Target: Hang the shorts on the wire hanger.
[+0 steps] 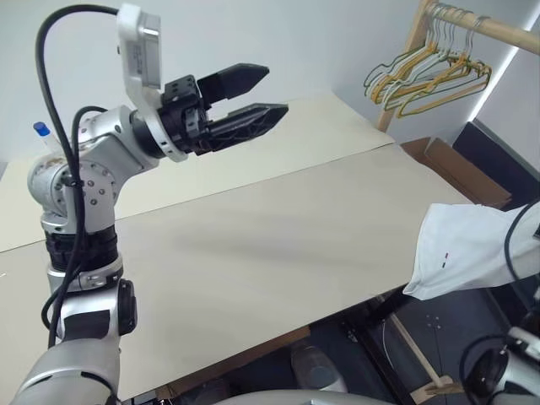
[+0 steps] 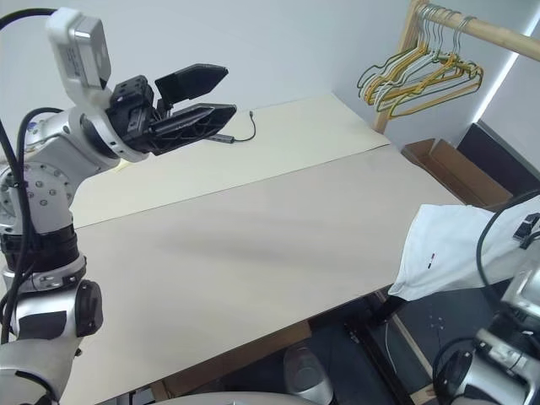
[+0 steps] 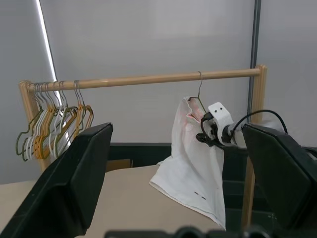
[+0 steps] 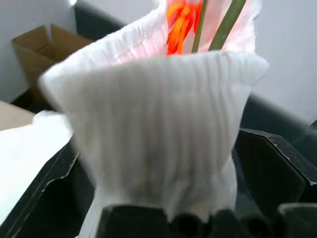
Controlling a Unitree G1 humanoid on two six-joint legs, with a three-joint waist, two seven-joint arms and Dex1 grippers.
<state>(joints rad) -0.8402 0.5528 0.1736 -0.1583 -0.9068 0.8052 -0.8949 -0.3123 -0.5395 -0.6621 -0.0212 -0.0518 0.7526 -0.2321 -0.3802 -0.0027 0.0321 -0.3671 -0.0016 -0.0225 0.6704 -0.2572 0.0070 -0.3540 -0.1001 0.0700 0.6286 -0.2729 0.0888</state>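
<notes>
Now, shorts [image 3: 190, 171] hanging on wire hanger [image 3: 199, 94] hooked over wooden rail [image 3: 148, 78], beyond the bench [image 1: 253, 245] edge, right gripper [image 4: 163, 198] jaws released either side of waistband, left gripper [image 1: 253, 101] jaws released, raised over bench, no legible writing

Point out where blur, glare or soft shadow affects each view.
Right wrist view: the shorts sit very close and look soft-edged, the trim at the top glowing orange-red. Left wrist view: a bright vertical light strip glares, and the left gripper's fingers are dark and blurred. Eye views: faint diffuse shadow on the table.
</notes>
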